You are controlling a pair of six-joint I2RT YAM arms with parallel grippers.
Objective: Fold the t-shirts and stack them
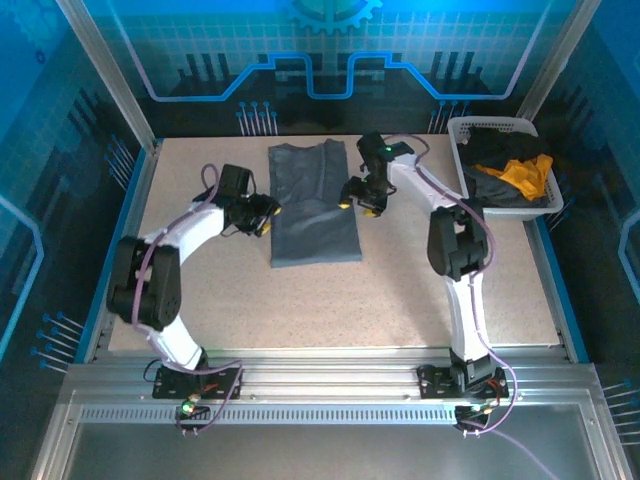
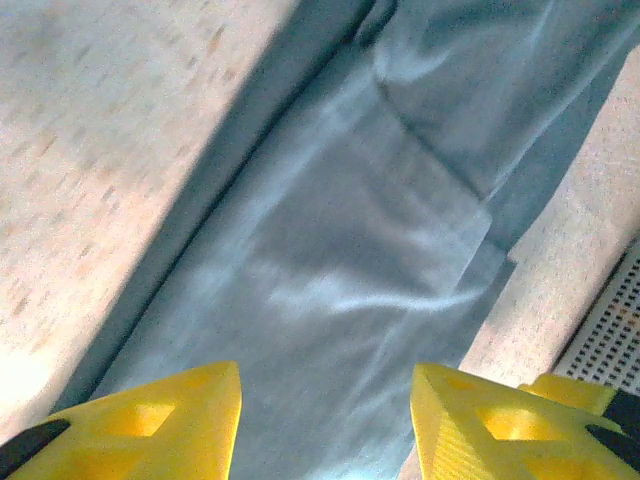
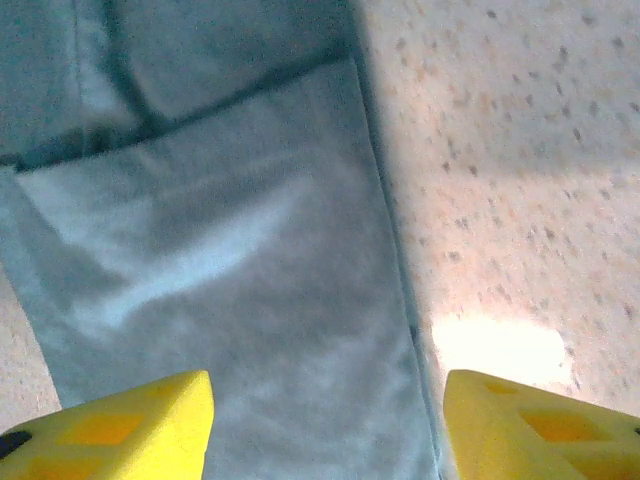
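Lying folded into a long strip, the grey t-shirt point(image 1: 312, 205) sits between the left tool point(image 1: 268, 213) and right tool point(image 1: 360, 198), both open and empty. One crosswise fold looks done; black and orange t-shirts point(image 1: 520, 175) wait in the basket point(image 1: 490, 122) beyond the right tool.

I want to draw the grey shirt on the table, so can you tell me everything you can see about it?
The grey t-shirt is soft, plain slate-grey cloth, a little wrinkled. Its sides are folded inward, making a long narrow strip with overlapping layers. It lies flat on the speckled table, towards the far side. The left hand is at one long edge and the right hand at the other, both open, holding nothing. Whether they touch the cloth I cannot tell.
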